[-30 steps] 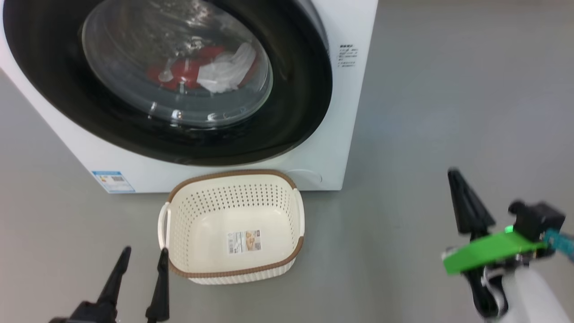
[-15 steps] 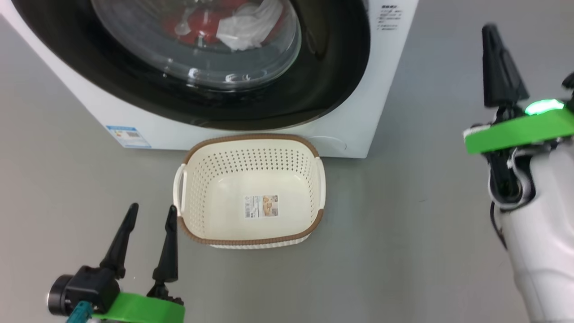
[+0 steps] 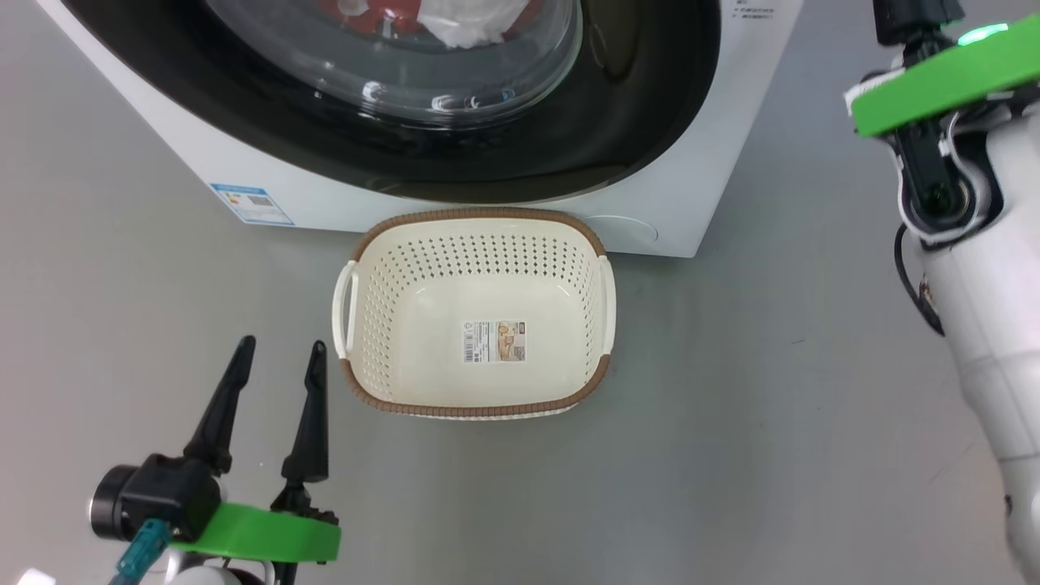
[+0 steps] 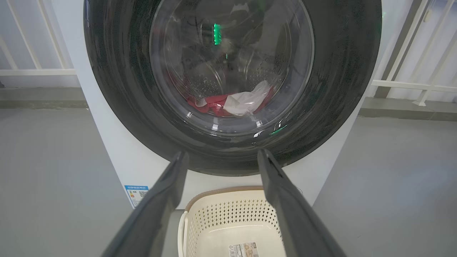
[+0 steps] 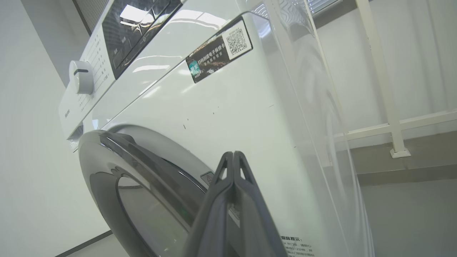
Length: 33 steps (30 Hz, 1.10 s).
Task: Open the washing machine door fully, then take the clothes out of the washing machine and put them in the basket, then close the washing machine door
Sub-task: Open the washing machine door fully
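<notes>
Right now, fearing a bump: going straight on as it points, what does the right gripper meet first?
Likely the washing machine, its white front beside the washing machine door; depth unclear.

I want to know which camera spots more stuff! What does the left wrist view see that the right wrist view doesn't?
Left wrist view: the soft red and white clothes, the cream perforated plastic basket, the small blue label sticker, and the open left gripper. Right wrist view: the round white dial, the dark control panel, a black QR-code sticker, and the shut right gripper. Both: the big white washing machine, its round glossy black door and white railings.
</notes>
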{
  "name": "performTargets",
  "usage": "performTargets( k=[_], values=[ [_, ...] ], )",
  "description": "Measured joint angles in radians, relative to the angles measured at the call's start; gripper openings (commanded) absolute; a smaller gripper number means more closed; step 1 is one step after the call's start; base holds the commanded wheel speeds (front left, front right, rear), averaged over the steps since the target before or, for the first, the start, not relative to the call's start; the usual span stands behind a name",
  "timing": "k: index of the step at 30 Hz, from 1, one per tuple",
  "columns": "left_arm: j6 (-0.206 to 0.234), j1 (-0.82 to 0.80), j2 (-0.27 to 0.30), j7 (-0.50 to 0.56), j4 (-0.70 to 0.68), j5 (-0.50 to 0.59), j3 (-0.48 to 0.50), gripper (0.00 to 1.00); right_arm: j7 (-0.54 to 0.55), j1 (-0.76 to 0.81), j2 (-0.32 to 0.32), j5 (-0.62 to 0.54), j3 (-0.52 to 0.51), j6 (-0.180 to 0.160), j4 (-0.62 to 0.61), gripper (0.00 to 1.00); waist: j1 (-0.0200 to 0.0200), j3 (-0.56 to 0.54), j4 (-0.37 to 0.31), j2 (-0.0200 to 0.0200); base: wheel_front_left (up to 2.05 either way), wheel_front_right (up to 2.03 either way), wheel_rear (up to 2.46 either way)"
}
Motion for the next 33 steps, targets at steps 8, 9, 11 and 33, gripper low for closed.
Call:
performTargets(
  k=[8, 9, 11, 33],
  values=[
    [0.0, -0.016, -0.001, 0.0, 0.003, -0.007, -0.003, 1.0, 0.207, -0.116, -0.054, 0.295, 0.109, 0.0, 0.056, 0.0, 0.0, 0.024, 0.017, 0.0, 0.0, 0.0, 0.0],
    [0.0, -0.017, -0.001, 0.0, 0.003, -0.008, -0.004, 1.0, 0.251, -0.124, -0.061, 0.339, 0.119, 0.0, 0.065, 0.0, 0.0, 0.027, 0.019, 0.0, 0.0, 0.0, 0.0],
    [0.0, -0.021, -0.001, 0.0, 0.004, -0.009, -0.004, 1.0, 0.323, -0.136, -0.071, 0.416, 0.126, 0.0, 0.074, 0.0, 0.0, 0.033, 0.023, 0.0, 0.0, 0.0, 0.0],
    [0.0, -0.072, -0.003, 0.0, 0.008, -0.062, -0.041, 1.0, 0.82, -0.314, -0.088, 0.79, 0.116, 0.0, 0.351, 0.0, 0.0, 0.098, 0.08, 0.0, 0.0, 0.0, 0.0]
  ],
)
